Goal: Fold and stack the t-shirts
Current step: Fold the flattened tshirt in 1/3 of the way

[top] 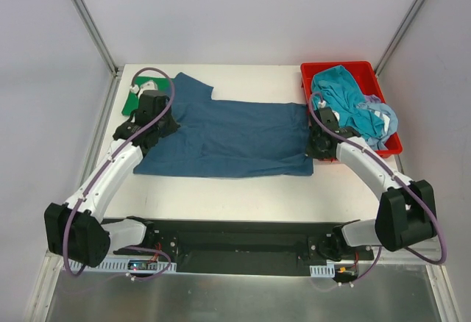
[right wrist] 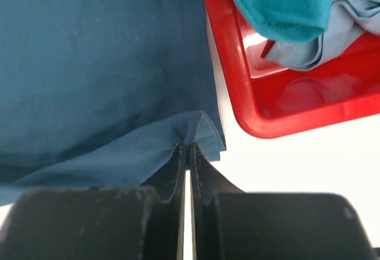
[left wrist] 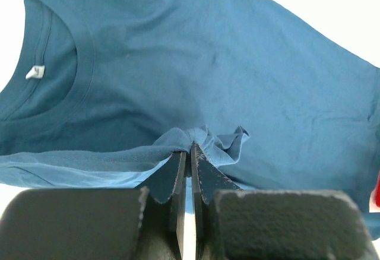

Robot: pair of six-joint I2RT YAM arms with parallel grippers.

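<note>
Left fingers [left wrist: 176,174] clench a bunched fold of the dark blue t-shirt [left wrist: 237,76]; right fingers [right wrist: 199,168] pinch its hem, red tray [right wrist: 279,123] just right of them.

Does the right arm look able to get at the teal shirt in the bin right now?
Likely not yet: the right claw is shut on a corner of the blue shirt. Otherwise the way looks free; the teal shirt lies on top in the red bin just beside it.
</note>
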